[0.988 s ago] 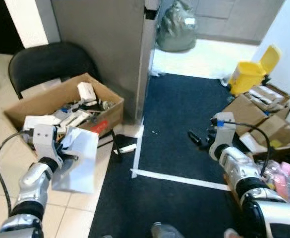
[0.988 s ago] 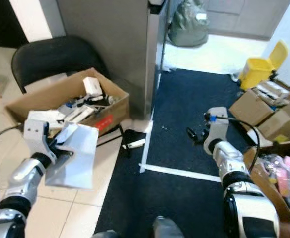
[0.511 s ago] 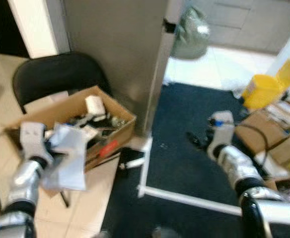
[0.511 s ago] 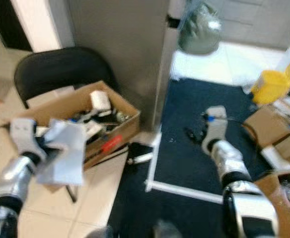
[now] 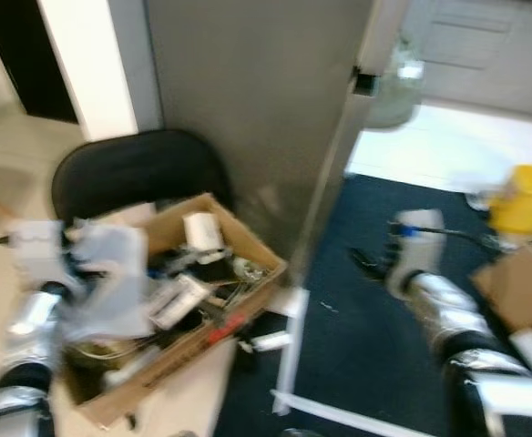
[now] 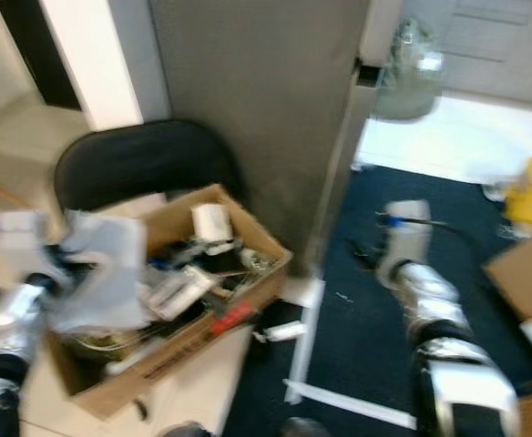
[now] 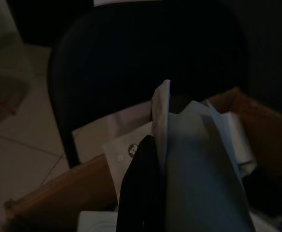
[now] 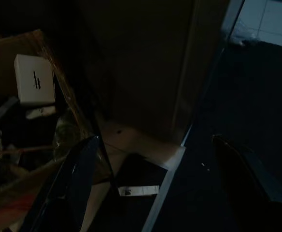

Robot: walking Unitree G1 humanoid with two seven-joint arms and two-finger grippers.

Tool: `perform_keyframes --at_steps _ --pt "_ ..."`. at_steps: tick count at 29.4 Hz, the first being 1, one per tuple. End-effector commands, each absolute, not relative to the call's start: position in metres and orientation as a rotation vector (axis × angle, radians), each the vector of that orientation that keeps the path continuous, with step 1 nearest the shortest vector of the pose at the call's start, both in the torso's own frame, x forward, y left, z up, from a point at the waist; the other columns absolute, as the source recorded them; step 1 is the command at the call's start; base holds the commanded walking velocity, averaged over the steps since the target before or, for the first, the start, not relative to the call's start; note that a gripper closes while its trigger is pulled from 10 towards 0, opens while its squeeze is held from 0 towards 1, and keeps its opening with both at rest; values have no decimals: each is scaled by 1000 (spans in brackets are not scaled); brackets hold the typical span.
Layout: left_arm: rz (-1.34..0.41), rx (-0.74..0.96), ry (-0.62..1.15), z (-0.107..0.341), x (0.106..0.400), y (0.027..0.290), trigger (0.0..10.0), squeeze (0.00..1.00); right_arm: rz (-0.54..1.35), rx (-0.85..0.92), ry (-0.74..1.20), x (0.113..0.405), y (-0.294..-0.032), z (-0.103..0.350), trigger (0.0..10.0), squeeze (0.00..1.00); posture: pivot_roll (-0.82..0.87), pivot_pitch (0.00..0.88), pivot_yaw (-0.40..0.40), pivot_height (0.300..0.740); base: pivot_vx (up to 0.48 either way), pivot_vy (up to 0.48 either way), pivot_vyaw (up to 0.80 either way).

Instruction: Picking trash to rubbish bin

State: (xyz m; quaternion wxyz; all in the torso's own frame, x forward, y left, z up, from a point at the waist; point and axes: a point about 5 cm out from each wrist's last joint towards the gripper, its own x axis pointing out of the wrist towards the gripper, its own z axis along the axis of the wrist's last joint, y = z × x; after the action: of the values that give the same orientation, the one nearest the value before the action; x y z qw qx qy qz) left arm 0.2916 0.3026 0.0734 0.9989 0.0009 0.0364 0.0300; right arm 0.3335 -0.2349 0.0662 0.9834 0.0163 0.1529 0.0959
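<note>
Left tool (image 5: pixel 70 264) grips a crumpled paper sheet (image 5: pixel 111 282) over the cardboard box (image 5: pixel 239 305); release pending. Right tool (image 8: pixel 150 188) hangs wide, empty. Floor scrap (image 5: pixel 271 341) remains.

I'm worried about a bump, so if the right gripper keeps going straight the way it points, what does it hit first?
Probably the floor by the white strip, short of the grey cabinet. The right gripper is open; depth is hard to judge.

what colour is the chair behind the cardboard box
Black. The chair behind the cardboard box shows best in the right eye view.
</note>
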Motion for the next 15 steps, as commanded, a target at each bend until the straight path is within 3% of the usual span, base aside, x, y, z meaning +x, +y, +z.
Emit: perform_keyframes --at_steps 1,2,15 --pt "83 3 99 71 288 310 10000 0 183 25 318 332 -240 66 10000 0 -88 0 -25 740 0 0 0" --pt "85 -7 101 70 287 310 10000 973 183 24 319 332 -240 66 10000 0 -88 0 -25 740 0 0 0" --pt "-33 -66 106 65 291 293 10000 1000 192 23 322 332 -239 65 10000 0 -88 0 -27 740 0 0 0"
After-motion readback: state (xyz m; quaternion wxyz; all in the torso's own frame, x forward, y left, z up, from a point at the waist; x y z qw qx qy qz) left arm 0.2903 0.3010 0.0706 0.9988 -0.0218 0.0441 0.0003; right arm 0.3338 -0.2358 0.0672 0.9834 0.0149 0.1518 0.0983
